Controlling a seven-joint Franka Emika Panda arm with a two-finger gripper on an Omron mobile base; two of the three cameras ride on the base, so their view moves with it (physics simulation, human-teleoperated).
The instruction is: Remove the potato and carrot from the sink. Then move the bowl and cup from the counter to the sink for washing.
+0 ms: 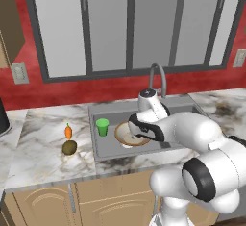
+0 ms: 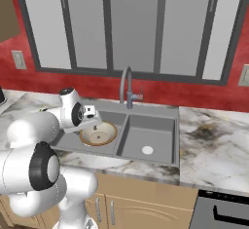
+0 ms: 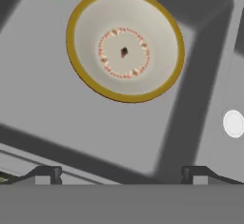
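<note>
Red kitchen wall and grey window panels back a marble counter (image 1: 43, 143). At the bottom of the hand view the gripper (image 3: 121, 174) has its jaws spread wide and empty, above the bowl (image 3: 125, 44), which lies in the sink (image 1: 103, 150) with the cup (image 1: 102, 127) beside it, centre of the left base view. Potato (image 1: 69, 147) and carrot (image 1: 68, 132) lie on the counter, centre left. All four look placed; lift straight up, clear of the faucet (image 1: 157, 78).
</note>
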